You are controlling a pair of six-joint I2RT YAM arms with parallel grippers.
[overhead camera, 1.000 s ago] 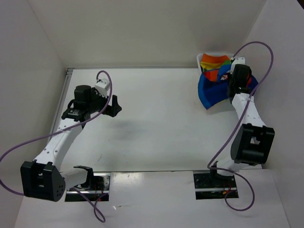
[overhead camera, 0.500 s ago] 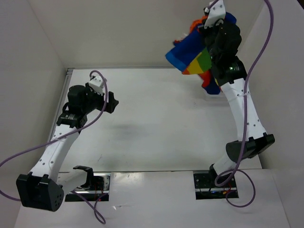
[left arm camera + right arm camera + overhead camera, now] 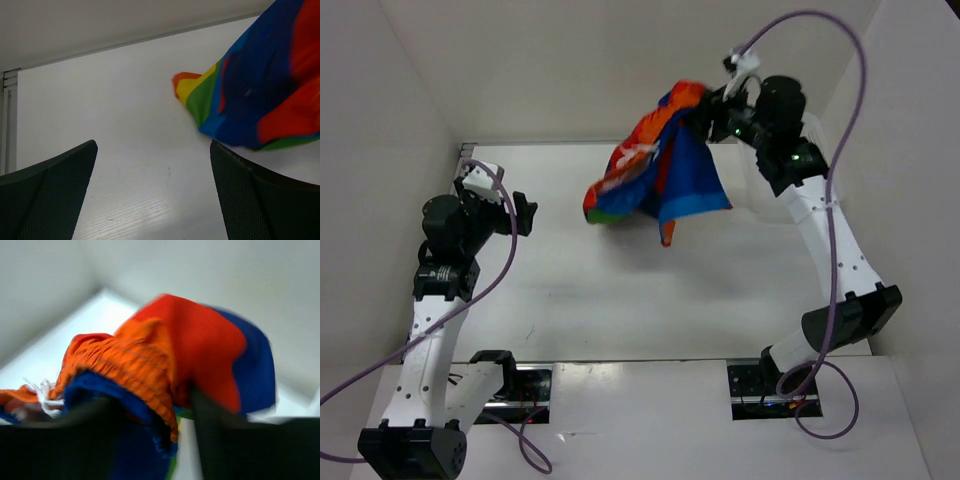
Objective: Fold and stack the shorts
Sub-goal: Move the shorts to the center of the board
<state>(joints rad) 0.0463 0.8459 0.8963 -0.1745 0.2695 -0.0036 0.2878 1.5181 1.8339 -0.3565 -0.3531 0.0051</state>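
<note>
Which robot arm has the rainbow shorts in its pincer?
The right pincer: it is shut on the shorts, which dangle above the table. The left pincer is open and holds nothing.

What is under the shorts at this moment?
Only white table shows beneath the shorts, which hang from the right gripper. From above the fabric covers the patch directly below; the left wrist view shows bare table beside it.

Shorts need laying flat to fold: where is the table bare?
The table is bare in its middle and near strip, between the left tool and the right arm. Far right is crowded: the shorts hang there from the right tool.
</note>
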